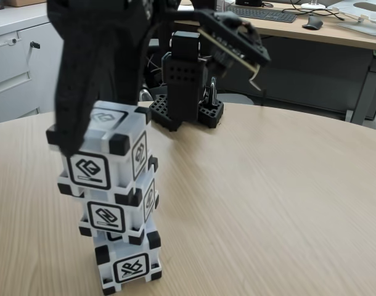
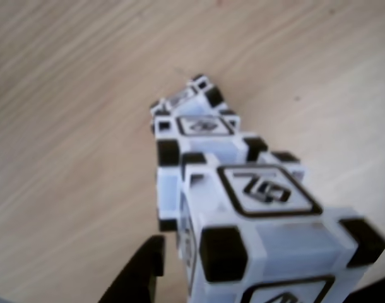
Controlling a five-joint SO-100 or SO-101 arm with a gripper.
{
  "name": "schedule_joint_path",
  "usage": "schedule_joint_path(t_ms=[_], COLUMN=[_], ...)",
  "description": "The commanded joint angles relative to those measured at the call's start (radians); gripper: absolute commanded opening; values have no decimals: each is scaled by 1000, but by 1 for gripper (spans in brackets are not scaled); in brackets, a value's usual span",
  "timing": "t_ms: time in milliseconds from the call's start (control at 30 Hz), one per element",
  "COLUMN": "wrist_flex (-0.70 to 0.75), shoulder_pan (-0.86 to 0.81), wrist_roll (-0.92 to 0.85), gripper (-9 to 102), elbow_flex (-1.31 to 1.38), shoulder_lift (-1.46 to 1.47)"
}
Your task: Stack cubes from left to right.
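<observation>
Three white-grey plastic cubes (image 1: 117,206) with black corners stood stacked in a slightly crooked tower on the light wooden desk (image 1: 268,197). The black fingers (image 1: 74,139) flanked the top cube (image 2: 262,221); whether they gripped it was unclear.

Wooden table (image 1: 268,185) under bottom cube (image 1: 129,262)

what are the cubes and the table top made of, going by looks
The cubes: apparently hard plastic, white-grey bodies with black corner blocks, smooth with a slight sheen and crisp moulded edges. The glyphs look printed or inset; which is unclear. The table: light wood-grain surface, matte and very even, so probably laminate or veneer rather than solid wood, though the pictures cannot settle that.
</observation>
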State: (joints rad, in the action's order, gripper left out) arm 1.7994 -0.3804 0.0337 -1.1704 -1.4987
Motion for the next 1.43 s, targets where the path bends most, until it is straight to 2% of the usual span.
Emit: schedule_joint_path(t_ms=[0,300,433,533,633,667,1400], wrist_flex=[3,5,5,5,5,5,5], shoulder_pan=[58,242,379,451,482,483,468], wrist_roll=[14,84,106,138,132,132,213], gripper=[42,43,37,29,5,1,0], elbow_flex=[32,48,49,49,49,44,34], shoulder_lift=[-25,-25,-15,-23,-23,-23,-14])
